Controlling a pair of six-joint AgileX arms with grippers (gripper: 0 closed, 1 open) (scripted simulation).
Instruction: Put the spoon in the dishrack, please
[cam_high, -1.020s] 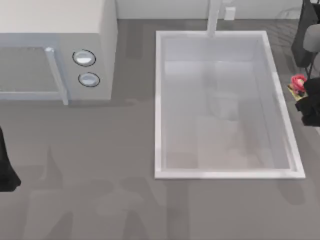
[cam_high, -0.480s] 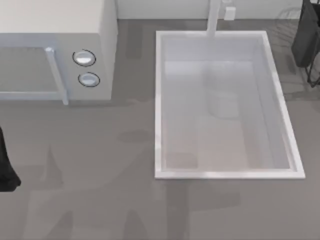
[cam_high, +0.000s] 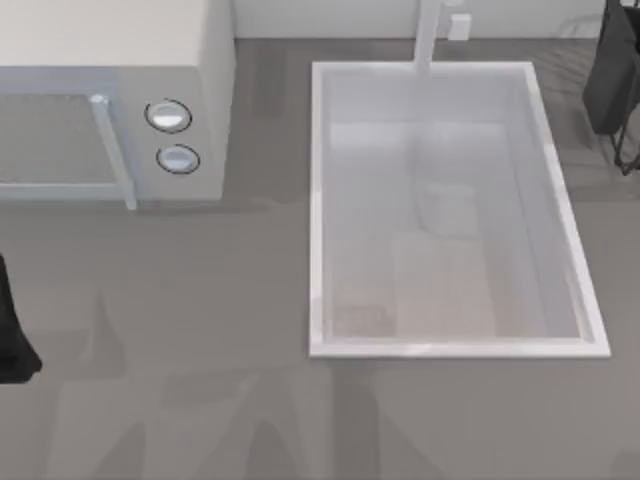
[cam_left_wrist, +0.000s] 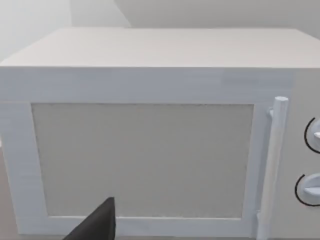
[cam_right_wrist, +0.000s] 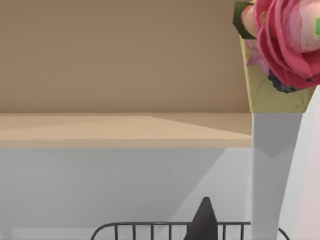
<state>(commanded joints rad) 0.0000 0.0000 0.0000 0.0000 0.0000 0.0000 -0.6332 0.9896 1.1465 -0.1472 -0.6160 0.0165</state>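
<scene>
My right arm (cam_high: 615, 70) is out of the top view. It was out of view half a second ago too. A second ago it reached along the sink's right rim, and the spoon's red head showed there from above; that spot is now bare.

In the right wrist view the spoon (cam_right_wrist: 272, 165) stands upright close to the camera, with the red head on top, the yellow neck under it and the white handle running down. The dishrack (cam_right_wrist: 150, 226) is below, its top wire and short uprights crossing behind the dark tip of the right hand (cam_right_wrist: 205, 222). I cannot tell whether that hand is spread or pinching the spoon.

My left arm (cam_high: 12, 330) stays parked at the left edge. The left hand (cam_left_wrist: 97, 225) faces the microwave (cam_left_wrist: 145, 155); its state cannot be told either.
</scene>
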